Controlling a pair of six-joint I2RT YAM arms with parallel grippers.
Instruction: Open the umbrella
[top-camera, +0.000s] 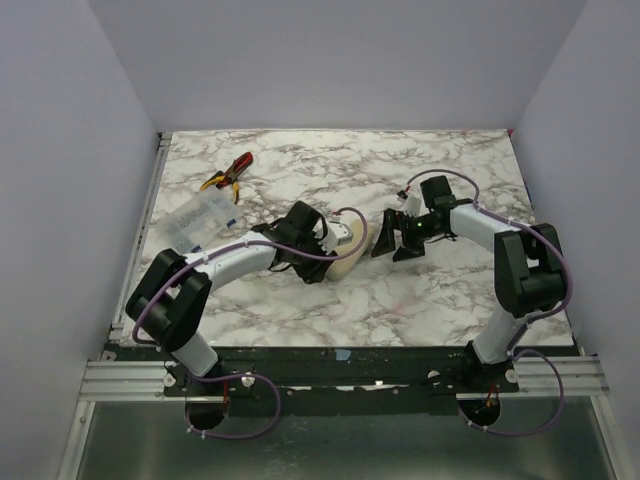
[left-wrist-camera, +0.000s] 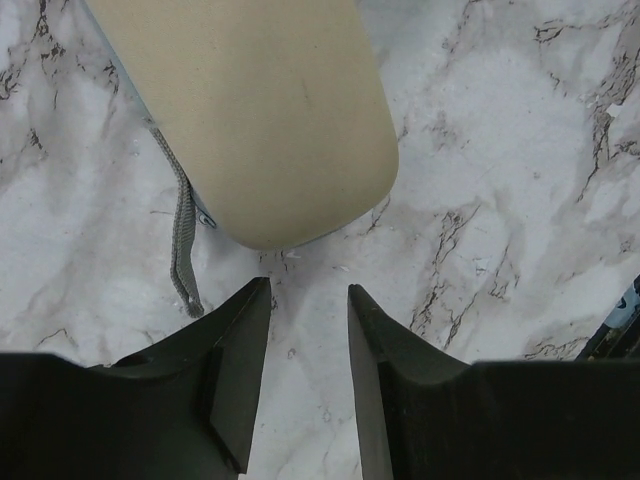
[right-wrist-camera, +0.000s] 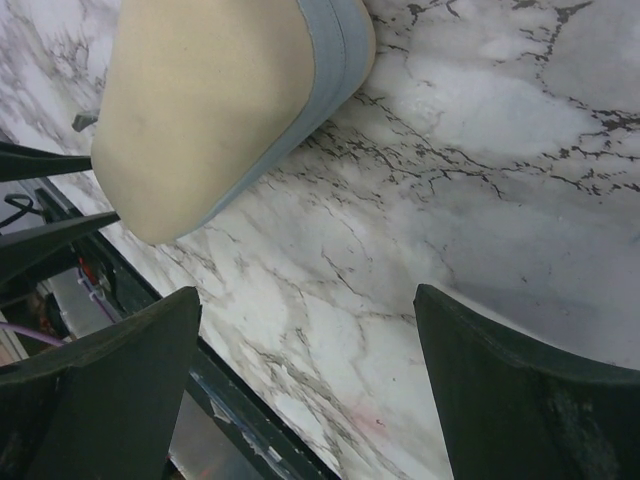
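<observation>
The umbrella (top-camera: 348, 250) is closed and lies on the marble table (top-camera: 450, 170) between the two arms. It is a compact beige bundle. In the left wrist view its rounded beige end (left-wrist-camera: 270, 110) lies just ahead of the fingertips, with a grey strap (left-wrist-camera: 183, 235) trailing on the left. My left gripper (left-wrist-camera: 308, 290) is open with a narrow gap, empty, just short of it; it also shows in the top view (top-camera: 322, 262). My right gripper (top-camera: 392, 245) is wide open and empty, to the umbrella's right. The right wrist view shows the umbrella (right-wrist-camera: 210, 110) up and to the left of the right gripper (right-wrist-camera: 305, 300).
Red-and-yellow pliers (top-camera: 228, 175) lie at the back left. A clear plastic box (top-camera: 200, 220) sits near the left arm. The table's black front edge (right-wrist-camera: 230, 400) shows in the right wrist view. White walls enclose the table on three sides.
</observation>
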